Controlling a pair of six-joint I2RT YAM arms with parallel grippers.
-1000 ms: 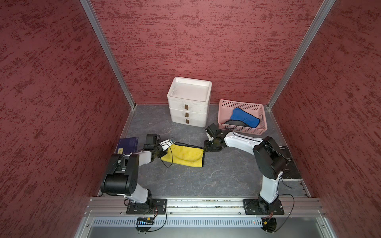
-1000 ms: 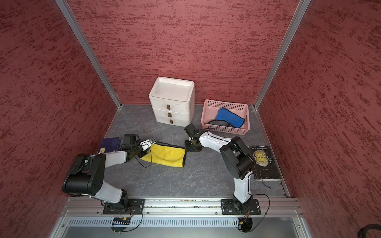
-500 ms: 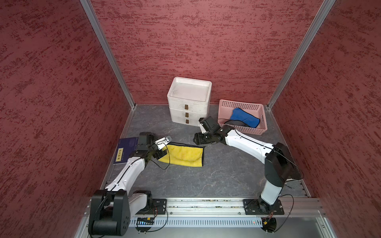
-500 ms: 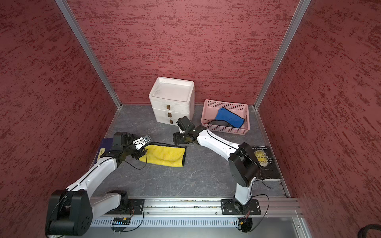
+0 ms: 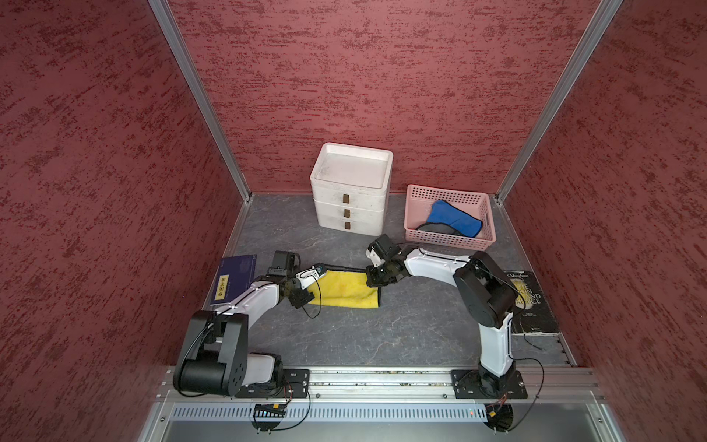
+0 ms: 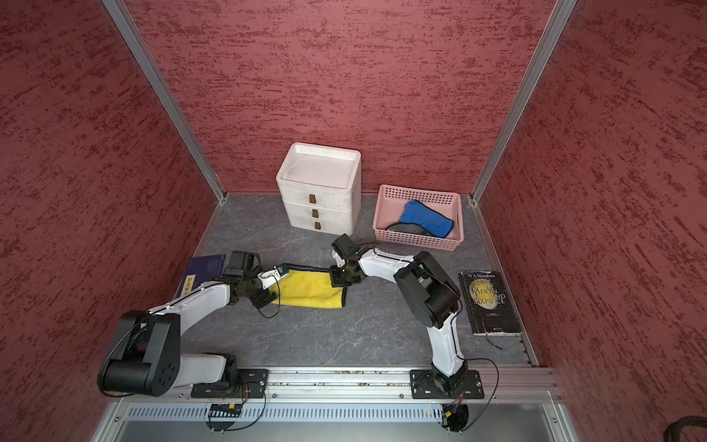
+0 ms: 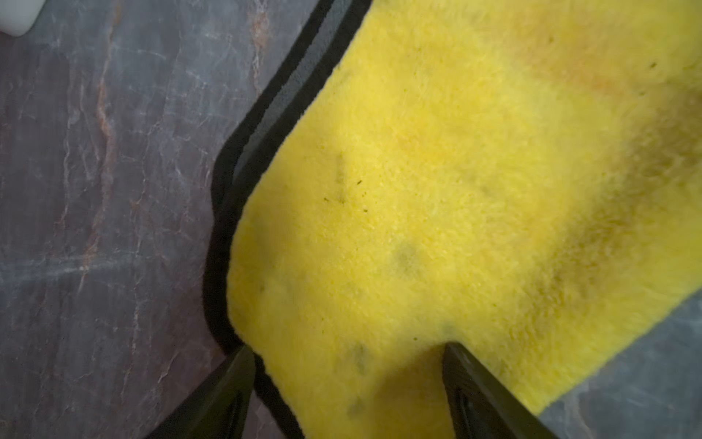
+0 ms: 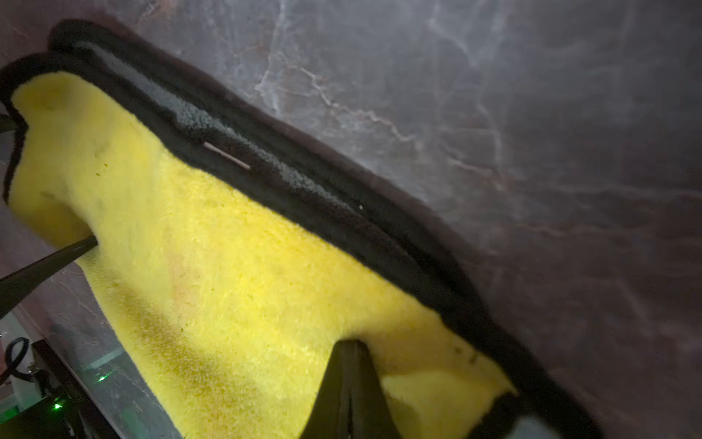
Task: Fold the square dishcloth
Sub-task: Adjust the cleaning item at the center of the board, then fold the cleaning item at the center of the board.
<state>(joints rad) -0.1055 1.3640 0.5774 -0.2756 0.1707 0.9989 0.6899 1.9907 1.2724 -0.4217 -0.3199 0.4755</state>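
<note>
Midway across the grey marbled tabletop, the yellow, black-edged terry dishcloth lies folded double, with the left gripper spread apart astride one end and the right gripper pinched together on the other, ahead of the white three-drawer plastic unit and pink perforated plastic basket.

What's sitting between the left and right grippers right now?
Only the yellow dishcloth: it stretches from the left gripper across to the right gripper, with nothing else there. This shows in both top views.
</note>
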